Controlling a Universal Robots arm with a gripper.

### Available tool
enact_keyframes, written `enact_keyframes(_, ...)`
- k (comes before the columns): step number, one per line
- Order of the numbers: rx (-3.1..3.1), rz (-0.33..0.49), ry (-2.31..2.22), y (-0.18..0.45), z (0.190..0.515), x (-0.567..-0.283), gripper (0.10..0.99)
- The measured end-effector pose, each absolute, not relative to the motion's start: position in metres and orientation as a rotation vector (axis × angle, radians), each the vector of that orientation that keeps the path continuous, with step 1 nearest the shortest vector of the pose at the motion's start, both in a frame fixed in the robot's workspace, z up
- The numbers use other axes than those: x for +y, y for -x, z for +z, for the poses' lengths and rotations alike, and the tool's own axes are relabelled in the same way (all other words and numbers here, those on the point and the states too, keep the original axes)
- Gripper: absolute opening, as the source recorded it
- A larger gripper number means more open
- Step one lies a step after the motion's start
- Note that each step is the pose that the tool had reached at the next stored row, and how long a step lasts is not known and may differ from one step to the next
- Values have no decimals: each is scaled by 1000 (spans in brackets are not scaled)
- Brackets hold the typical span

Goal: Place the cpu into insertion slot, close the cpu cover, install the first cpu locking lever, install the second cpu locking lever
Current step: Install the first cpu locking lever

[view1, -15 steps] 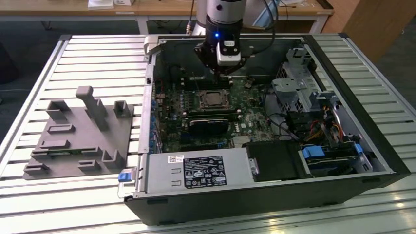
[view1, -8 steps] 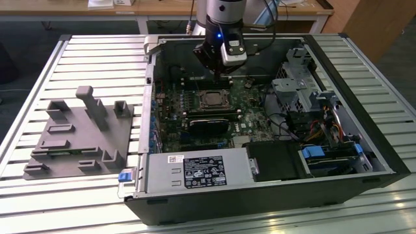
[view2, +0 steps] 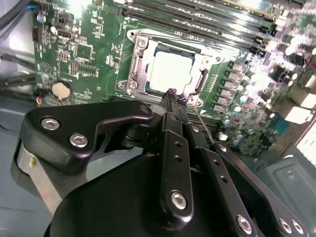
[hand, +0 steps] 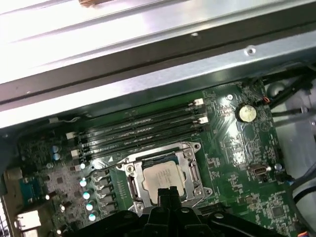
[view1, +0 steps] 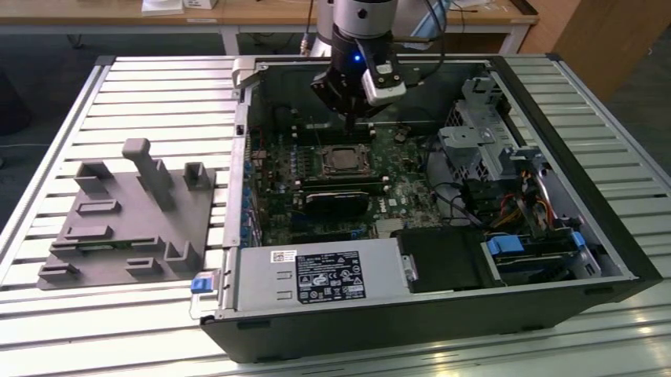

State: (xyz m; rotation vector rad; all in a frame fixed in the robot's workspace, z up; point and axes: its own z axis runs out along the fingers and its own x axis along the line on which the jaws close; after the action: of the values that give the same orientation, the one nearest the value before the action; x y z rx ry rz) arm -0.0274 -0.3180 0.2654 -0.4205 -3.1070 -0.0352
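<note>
i read the cpu [view2: 170, 71] as already seated in the insertion slot [view2: 131, 85], with the cpu cover [view2: 142, 43] lying flat around its pale face, so i judge the lever steps are in hand. the gripper [view2: 173, 94] has its fingers pressed together with nothing visible between them. its tips are above the socket, clear of a thin wire rod [view2: 206, 126] that may be a locking lever. this step calls for a small, steady push on that rod, clear of the green board [view2: 94, 29].
</note>
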Motion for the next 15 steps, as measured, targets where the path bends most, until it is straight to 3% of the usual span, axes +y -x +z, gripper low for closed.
enact_keyframes(15,-3132,-34,49,27,265,-318,106)
